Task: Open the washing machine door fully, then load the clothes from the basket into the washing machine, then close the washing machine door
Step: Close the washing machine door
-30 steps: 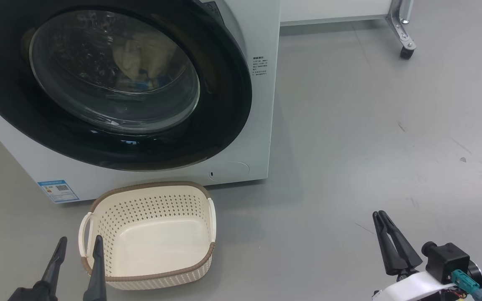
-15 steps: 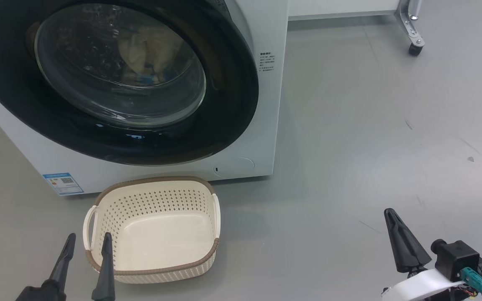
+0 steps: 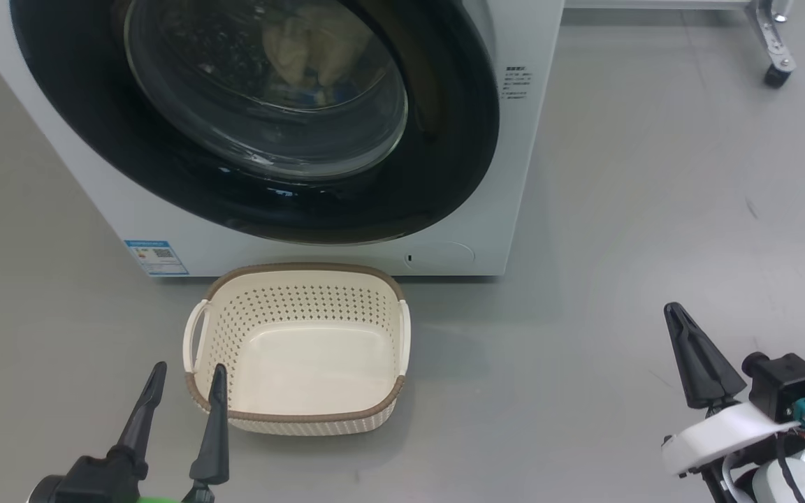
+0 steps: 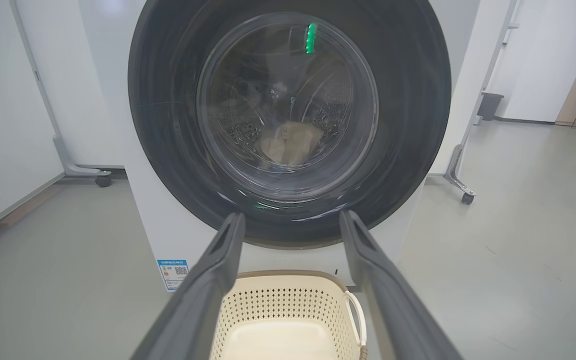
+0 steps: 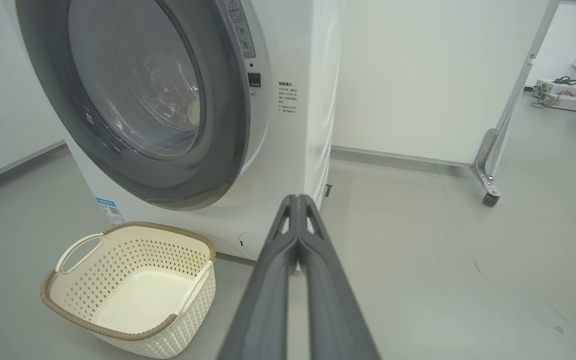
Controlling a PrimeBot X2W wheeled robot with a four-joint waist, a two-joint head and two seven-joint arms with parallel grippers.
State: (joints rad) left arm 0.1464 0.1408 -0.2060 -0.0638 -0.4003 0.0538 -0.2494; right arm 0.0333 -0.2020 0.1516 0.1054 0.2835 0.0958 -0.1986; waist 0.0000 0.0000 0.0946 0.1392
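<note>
dark left gripper (image 3: 189, 367) jaws spread wide, right gripper (image 3: 670, 307) jaws pressed together, both empty.

The washing machine door (image 3: 458, 140) stands ajar on the white washing machine (image 3: 535, 175). Pale clothes (image 3: 305, 49) show behind its glass. The basket (image 3: 305, 269) stands on the grey floor (image 3: 619, 209) just before the machine's lower front edge, its bare bottom visible. The left gripper (image 3: 189, 368), fingers spread, is at the basket's near left corner; contact cannot be told. The right gripper (image 3: 673, 311), fingers pressed together, hovers well apart to the right.
</note>
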